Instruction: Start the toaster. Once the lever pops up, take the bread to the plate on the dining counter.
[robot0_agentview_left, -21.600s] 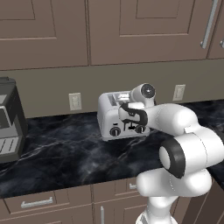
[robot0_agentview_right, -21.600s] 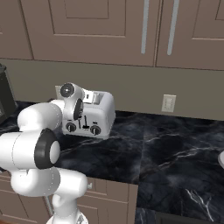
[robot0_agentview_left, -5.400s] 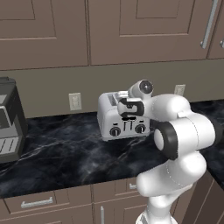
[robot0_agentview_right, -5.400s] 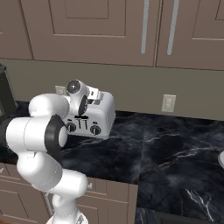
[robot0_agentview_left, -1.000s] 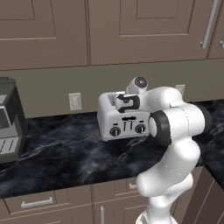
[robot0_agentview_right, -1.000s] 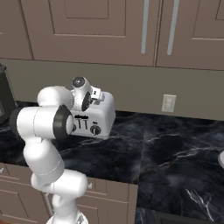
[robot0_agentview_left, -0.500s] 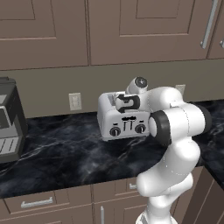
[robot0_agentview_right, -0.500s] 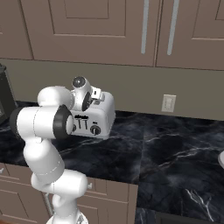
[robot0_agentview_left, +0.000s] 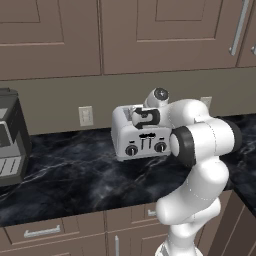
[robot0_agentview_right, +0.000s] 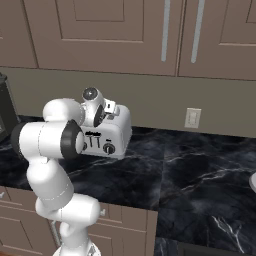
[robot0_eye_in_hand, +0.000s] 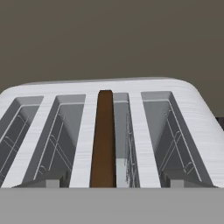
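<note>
The silver-grey toaster (robot0_agentview_left: 142, 144) (robot0_agentview_right: 111, 136) stands on the black marble worktop against the wall. My gripper (robot0_agentview_left: 140, 119) (robot0_agentview_right: 107, 111) hangs right over its top, pointing down at the slots. In the hand view the toaster (robot0_eye_in_hand: 136, 131) shows its four slots from close above. The dark brown bread (robot0_eye_in_hand: 104, 140) stands edge-on in the third slot from the left, rising a little above the top. My fingertips are wide apart on either side of the bread, not holding it. The plate and the dining counter are out of view.
A large dark grey appliance (robot0_agentview_left: 10, 137) sits at the worktop's left end. Wall outlets (robot0_agentview_left: 85, 115) (robot0_agentview_right: 192, 118) flank the toaster, with upper cabinets (robot0_agentview_left: 150, 35) close overhead. A white sliver (robot0_agentview_right: 253, 182) at the right edge is too cut off to identify.
</note>
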